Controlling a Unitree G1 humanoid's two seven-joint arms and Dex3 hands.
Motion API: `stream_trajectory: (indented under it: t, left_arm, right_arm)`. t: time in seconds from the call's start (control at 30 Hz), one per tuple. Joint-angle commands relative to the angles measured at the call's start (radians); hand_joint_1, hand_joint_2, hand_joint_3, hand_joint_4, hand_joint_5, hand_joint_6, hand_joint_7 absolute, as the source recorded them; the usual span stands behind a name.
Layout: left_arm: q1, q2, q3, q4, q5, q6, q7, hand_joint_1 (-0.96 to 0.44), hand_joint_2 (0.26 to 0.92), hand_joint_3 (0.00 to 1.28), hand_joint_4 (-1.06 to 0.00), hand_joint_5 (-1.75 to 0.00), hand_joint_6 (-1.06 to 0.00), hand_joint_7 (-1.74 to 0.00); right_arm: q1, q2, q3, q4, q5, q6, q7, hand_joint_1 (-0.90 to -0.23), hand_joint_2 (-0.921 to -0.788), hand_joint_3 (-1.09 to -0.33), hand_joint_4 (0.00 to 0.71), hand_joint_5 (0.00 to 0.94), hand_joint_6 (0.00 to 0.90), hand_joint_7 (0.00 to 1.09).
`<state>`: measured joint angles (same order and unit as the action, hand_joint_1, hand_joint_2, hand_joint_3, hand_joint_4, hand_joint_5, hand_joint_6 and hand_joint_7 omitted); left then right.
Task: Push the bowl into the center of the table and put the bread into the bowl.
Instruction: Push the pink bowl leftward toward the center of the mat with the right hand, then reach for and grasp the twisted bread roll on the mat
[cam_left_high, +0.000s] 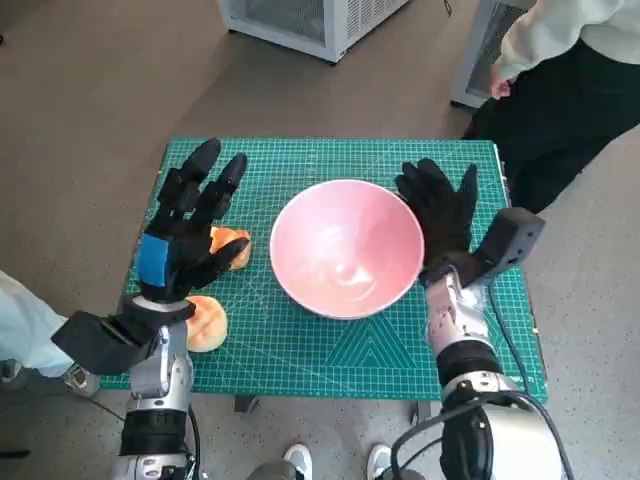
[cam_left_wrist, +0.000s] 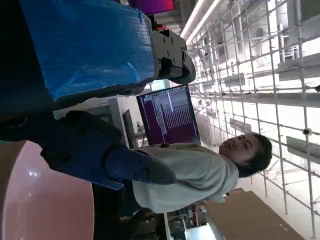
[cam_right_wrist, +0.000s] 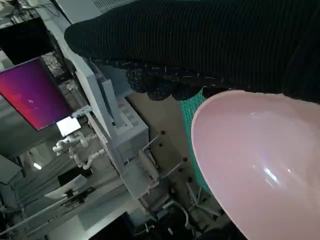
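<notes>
Looking steeply down, the head view shows one pink bowl (cam_left_high: 347, 247) near the middle of the green cutting-mat worktop (cam_left_high: 330, 350). The right hand (cam_left_high: 440, 212) hovers just beside the bowl's rim on its right, fingers spread, holding nothing. The left hand (cam_left_high: 190, 225) hovers well to the bowl's left, fingers apart and extended, also holding nothing. Two pieces of bread are there: one bread roll (cam_left_high: 232, 246) shows just under the left hand's fingers, between that hand and the bowl, and a second bread roll (cam_left_high: 205, 322) lies nearer the robot, beside the left wrist. A person (cam_left_high: 560, 70) stands beyond the worktop's far right corner.

From the left wrist view, the blue-taped left hand (cam_left_wrist: 85, 45) fills one side; part of the bowl (cam_left_wrist: 45, 200) shows, and a person (cam_left_wrist: 200, 170) stands before a purple screen (cam_left_wrist: 167, 117) whose writing is too small to read.

From the right wrist view, the gloved right hand (cam_right_wrist: 200, 45) hovers close beside the bowl (cam_right_wrist: 260, 165); no labels are legible.
</notes>
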<state>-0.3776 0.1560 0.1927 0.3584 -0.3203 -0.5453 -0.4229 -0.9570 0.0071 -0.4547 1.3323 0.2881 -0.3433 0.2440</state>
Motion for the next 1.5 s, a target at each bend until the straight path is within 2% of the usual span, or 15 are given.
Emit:
stream_trajectory:
  t: [0.03,0.27,0.33,0.47,0.6,0.7,0.77,0.87,1.07,1.17,1.37,1.5]
  left_arm:
    - [0.01,0.002,0.003,-0.017,0.005,-0.009,0.005,-0.51,0.921,0.09,-0.37,0.0,-0.22,-0.35]
    - [0.012,-0.005,0.0,-0.015,0.011,-0.012,0.014,-0.51,0.921,0.11,-0.36,0.0,-0.22,-0.34]
    - [0.013,-0.007,-0.001,-0.017,0.011,-0.012,0.015,-0.51,0.921,0.11,-0.36,0.0,-0.22,-0.33]
    - [0.011,-0.008,-0.004,-0.016,0.016,-0.015,0.02,-0.51,0.921,0.11,-0.36,0.0,-0.22,-0.32]
    - [0.005,-0.013,-0.009,-0.014,0.023,-0.018,0.026,-0.51,0.921,0.12,-0.35,0.0,-0.22,-0.32]
    - [0.004,-0.016,-0.013,-0.017,0.025,-0.017,0.028,-0.51,0.921,0.13,-0.35,0.0,-0.22,-0.31]
    - [-0.002,-0.022,-0.018,-0.015,0.027,-0.017,0.032,-0.51,0.921,0.13,-0.35,0.0,-0.22,-0.31]
    - [-0.011,-0.025,-0.025,-0.007,0.03,-0.022,0.033,-0.51,0.921,0.14,-0.34,0.0,-0.21,-0.3]
    - [-0.035,-0.024,-0.036,0.011,0.035,-0.025,0.024,-0.55,0.921,0.17,-0.33,0.0,-0.21,-0.29]
    - [-0.051,-0.02,-0.041,0.018,0.035,-0.02,0.013,-0.55,0.921,0.18,-0.33,0.0,-0.21,-0.29]
    - [-0.072,-0.016,-0.048,0.025,0.022,-0.009,-0.019,-0.57,0.921,0.2,-0.32,0.0,-0.21,-0.28]
    - [-0.082,-0.013,-0.048,0.024,0.014,0.001,-0.038,-0.57,0.921,0.21,-0.31,0.0,-0.21,-0.28]
  right_arm:
    - [-0.005,0.008,-0.009,0.013,-0.009,0.026,-0.013,-0.603,-0.921,-0.855,0.198,0.0,0.275,0.19]
    - [-0.007,-0.009,-0.006,0.011,-0.022,0.024,-0.011,-0.609,-0.921,-0.859,0.198,0.0,0.284,0.18]
    - [-0.007,-0.02,0.004,0.008,-0.037,0.014,-0.013,-0.607,-0.921,-0.867,0.196,0.0,0.287,0.18]
    - [-0.004,-0.045,0.043,0.001,-0.088,-0.027,-0.029,-0.608,-0.921,-0.877,0.191,0.0,0.281,0.17]
    - [0.002,-0.075,0.096,-0.014,-0.156,-0.103,-0.051,-0.612,-0.921,-0.872,0.186,0.0,0.269,0.16]
    - [0.007,-0.085,0.115,-0.02,-0.18,-0.144,-0.059,-0.614,-0.921,-0.87,0.185,0.001,0.264,0.15]
    - [0.019,-0.099,0.139,-0.038,-0.203,-0.215,-0.046,-0.623,-0.921,-0.865,0.189,0.003,0.264,0.15]
    - [0.035,-0.112,0.158,-0.058,-0.213,-0.295,-0.016,-0.657,-0.921,-0.856,0.194,0.005,0.262,0.14]
    - [0.075,-0.109,0.154,-0.128,-0.158,-0.455,0.114,-0.721,-0.921,-0.838,0.201,0.007,0.257,0.14]
    - [0.103,-0.095,0.154,-0.186,-0.117,-0.525,0.181,-0.727,-0.921,-0.831,0.206,0.008,0.259,0.15]
    - [0.161,-0.067,0.168,-0.306,-0.037,-0.587,0.291,-0.749,-0.921,-0.812,0.207,0.007,0.272,0.16]
    - [0.203,-0.056,0.19,-0.385,-0.003,-0.598,0.34,-0.765,-0.921,-0.797,0.208,0.006,0.271,0.18]
